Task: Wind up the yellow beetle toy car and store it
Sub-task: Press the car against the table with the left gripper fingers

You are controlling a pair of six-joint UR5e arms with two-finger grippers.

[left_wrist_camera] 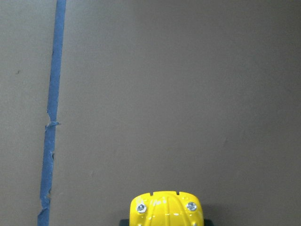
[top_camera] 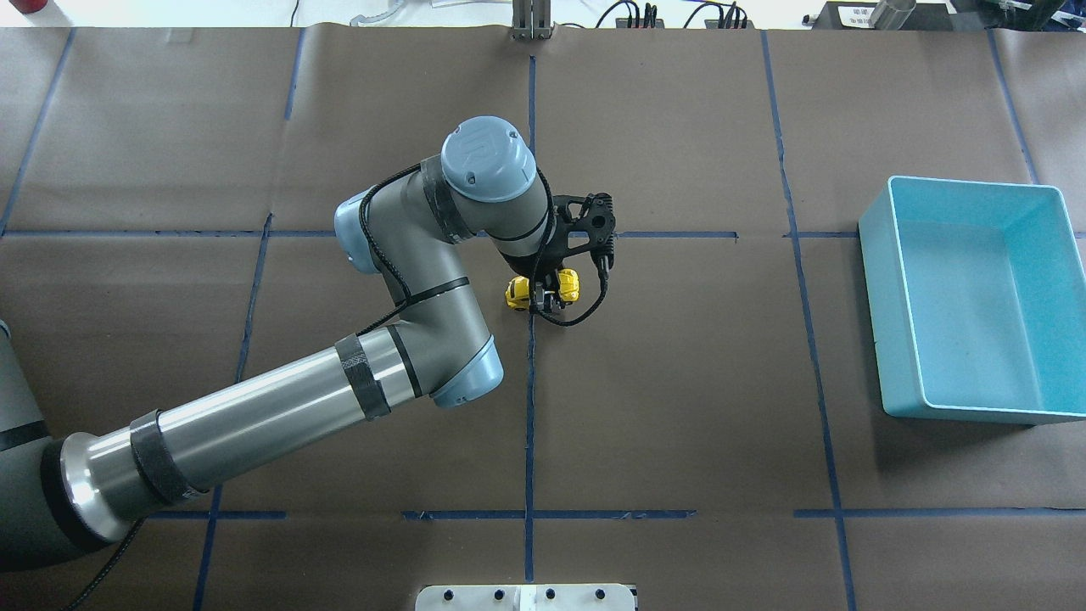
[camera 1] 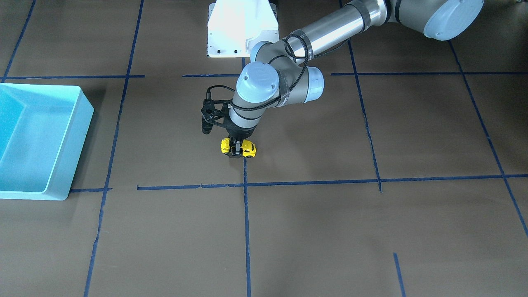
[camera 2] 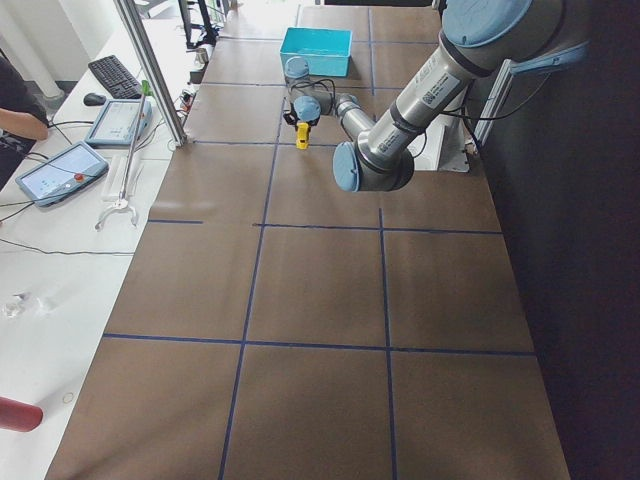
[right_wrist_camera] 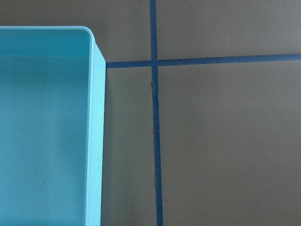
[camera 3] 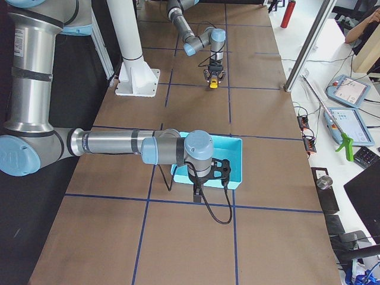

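Observation:
The yellow beetle toy car (camera 1: 248,149) is at the table's middle, beside a blue tape line. My left gripper (camera 1: 236,151) points straight down and its fingers are shut across the car's middle; it also shows in the overhead view (top_camera: 543,299) with the car (top_camera: 568,285). I cannot tell whether the wheels touch the paper. The left wrist view shows the car's yellow end (left_wrist_camera: 167,209) at the bottom edge. My right gripper (camera 3: 198,193) shows only in the exterior right view, low beside the light blue bin (camera 3: 237,161); I cannot tell whether it is open or shut.
The light blue bin (top_camera: 882,280) stands empty on the robot's right side of the table, and its wall fills the left of the right wrist view (right_wrist_camera: 96,141). Brown paper with blue tape lines (camera 1: 246,214) covers the table. The white robot base (camera 1: 241,29) is behind the car.

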